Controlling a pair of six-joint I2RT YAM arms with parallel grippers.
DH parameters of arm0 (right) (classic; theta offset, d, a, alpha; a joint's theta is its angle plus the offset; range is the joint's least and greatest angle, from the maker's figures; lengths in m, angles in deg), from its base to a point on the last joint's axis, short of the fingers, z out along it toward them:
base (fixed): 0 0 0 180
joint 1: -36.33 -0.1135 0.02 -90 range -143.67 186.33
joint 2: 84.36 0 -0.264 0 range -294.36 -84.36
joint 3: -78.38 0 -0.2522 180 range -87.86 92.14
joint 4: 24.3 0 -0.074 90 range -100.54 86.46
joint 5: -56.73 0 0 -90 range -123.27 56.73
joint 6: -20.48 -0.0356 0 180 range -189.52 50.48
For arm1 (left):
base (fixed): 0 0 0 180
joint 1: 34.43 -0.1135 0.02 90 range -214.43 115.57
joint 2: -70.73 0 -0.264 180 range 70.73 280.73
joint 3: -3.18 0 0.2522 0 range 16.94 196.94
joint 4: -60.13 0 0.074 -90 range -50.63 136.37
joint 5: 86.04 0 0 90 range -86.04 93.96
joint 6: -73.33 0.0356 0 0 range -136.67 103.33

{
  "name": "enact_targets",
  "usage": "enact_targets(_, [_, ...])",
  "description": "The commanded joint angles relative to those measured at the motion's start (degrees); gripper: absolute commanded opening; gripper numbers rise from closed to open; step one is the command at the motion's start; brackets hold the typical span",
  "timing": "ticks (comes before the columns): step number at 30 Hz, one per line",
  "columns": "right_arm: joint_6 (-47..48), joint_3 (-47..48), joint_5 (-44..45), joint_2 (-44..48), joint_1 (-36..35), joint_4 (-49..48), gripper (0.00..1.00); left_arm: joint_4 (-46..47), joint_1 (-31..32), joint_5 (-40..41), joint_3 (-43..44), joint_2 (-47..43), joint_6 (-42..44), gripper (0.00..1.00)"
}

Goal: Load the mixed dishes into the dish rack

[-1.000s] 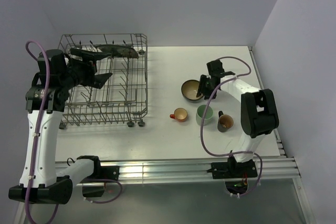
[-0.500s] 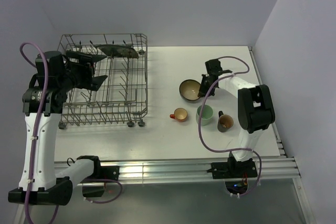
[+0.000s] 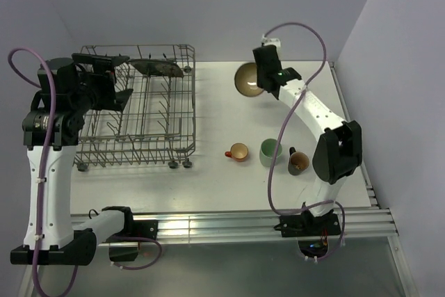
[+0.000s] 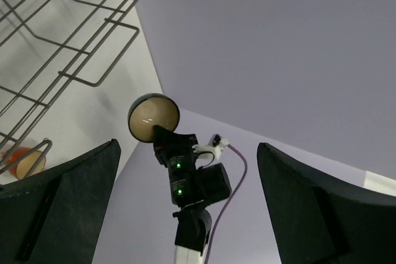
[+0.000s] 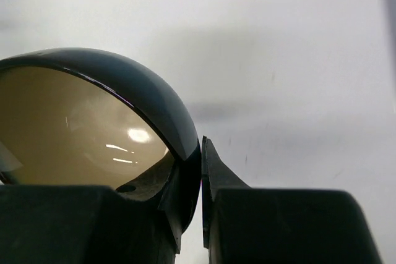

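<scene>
Holding the bowl [image 3: 246,79] above the worktop [image 3: 222,179], right of the rack [image 3: 139,151], the right end effector [image 5: 201,153] clamps its rim. Glazed ceramic looks stiff, slippery and breakable, so a rim grip suits. Left end effector [image 3: 124,78] spread apart, empty.

Your left arm [image 3: 49,172] stands tall over its base, with the wrist bent so that the left pincer [image 3: 117,80] points to the right, its jaws spread wide and holding nothing. Your right arm [image 3: 313,113] stretches far out from its base and angles leftward. The right pincer [image 3: 261,78] is clamped on the rim of the dark bowl [image 3: 245,80].
</scene>
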Motion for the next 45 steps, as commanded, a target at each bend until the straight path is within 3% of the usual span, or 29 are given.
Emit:
enact_targets(1, [12.85, 8.72, 14.48, 3.81, -6.72, -11.05, 0.0, 2.5, -0.13, 2.67, 4.67, -0.43, 1.6, 0.99])
enact_targets(2, [20.72, 9.42, 17.31, 3.28, -8.48, -16.29, 0.0, 2.06, -0.13, 2.58, 5.72, -0.16, 2.39, 0.99])
enact_targets(5, [31.82, 12.93, 21.9, 0.74, -13.93, -24.84, 0.0, 0.48, -0.13, 1.88, 6.43, 0.54, 3.18, 0.99])
enact_targets(9, [39.06, 19.0, 24.02, -3.83, -18.51, -31.19, 0.0, -1.28, -0.13, 1.62, 4.85, -1.21, 2.92, 0.99])
enact_targets(13, [48.2, 18.39, 24.64, -6.73, -23.34, -43.84, 0.0, -4.08, -0.13, 3.54, 5.9, -1.74, 2.48, 0.99])
enact_targets(17, [58.82, 19.97, 25.07, -12.0, -28.17, -54.11, 0.0, -11.37, -0.13, 7.67, 12.9, 1.32, 2.22, 0.99])
enact_targets(21, [62.98, 18.14, 21.31, -12.46, -30.64, -59.06, 0.0, -17.97, -0.13, 7.77, 18.12, 4.14, 3.1, 0.99])
enact_targets(28, [60.8, 17.77, 12.71, -12.37, -32.22, -56.7, 0.0, -17.89, -0.13, 8.12, 13.29, 1.25, 1.43, 0.99])
enact_targets(34, [57.19, 24.45, 7.24, -16.05, -33.63, -47.65, 0.0, -19.74, -0.13, 11.11, 14.34, 0.9, 1.69, 0.99])
enact_targets(45, [53.84, 31.57, -2.96, -20.89, -33.02, -40.79, 0.0, -18.59, -0.13, 10.4, 11.97, -1.39, -0.24, 0.99])
